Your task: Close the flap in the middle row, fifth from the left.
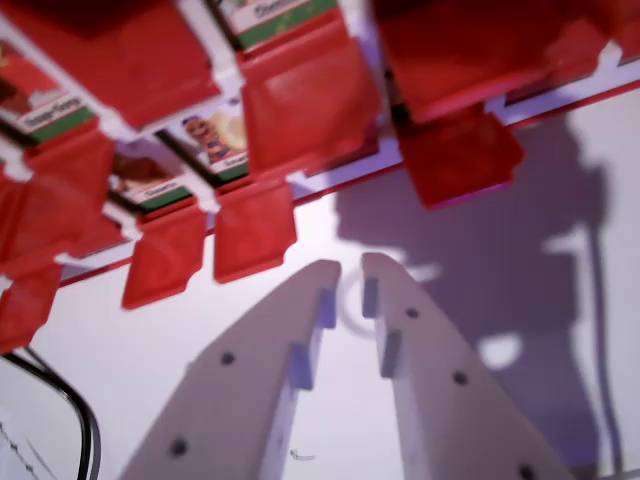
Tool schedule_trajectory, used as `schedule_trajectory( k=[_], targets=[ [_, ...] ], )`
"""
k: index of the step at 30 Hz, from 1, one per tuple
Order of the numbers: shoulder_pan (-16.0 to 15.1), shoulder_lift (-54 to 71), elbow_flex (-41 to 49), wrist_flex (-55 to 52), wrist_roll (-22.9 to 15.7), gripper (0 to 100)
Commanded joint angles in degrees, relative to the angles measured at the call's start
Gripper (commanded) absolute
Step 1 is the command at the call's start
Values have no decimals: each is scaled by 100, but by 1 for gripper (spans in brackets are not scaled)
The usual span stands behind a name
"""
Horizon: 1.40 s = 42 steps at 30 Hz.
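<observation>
No wording can be read here. Several picture cards (218,140) on the red flap board (300,95) carry small name strips — pale bands above green bars — at the top centre (268,12), the far left (50,112) and the middle left (160,190), but every strip is blurred (the letters smear into dark marks). No numbers, brands or signs show either.

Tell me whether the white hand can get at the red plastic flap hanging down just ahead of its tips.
Probably yes. The white hand points at the red plastic flap, its fingers slightly apart, with only bare white surface between them. The flap sits a little toward the wrist view's left.
</observation>
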Motion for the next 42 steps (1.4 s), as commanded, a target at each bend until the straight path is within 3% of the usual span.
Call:
schedule_trajectory(
  k=[1,42],
  targets=[
    [-26,132,-606,-158,53,2],
    [-88,-642,-1011,-1521,378,2]
  ],
)
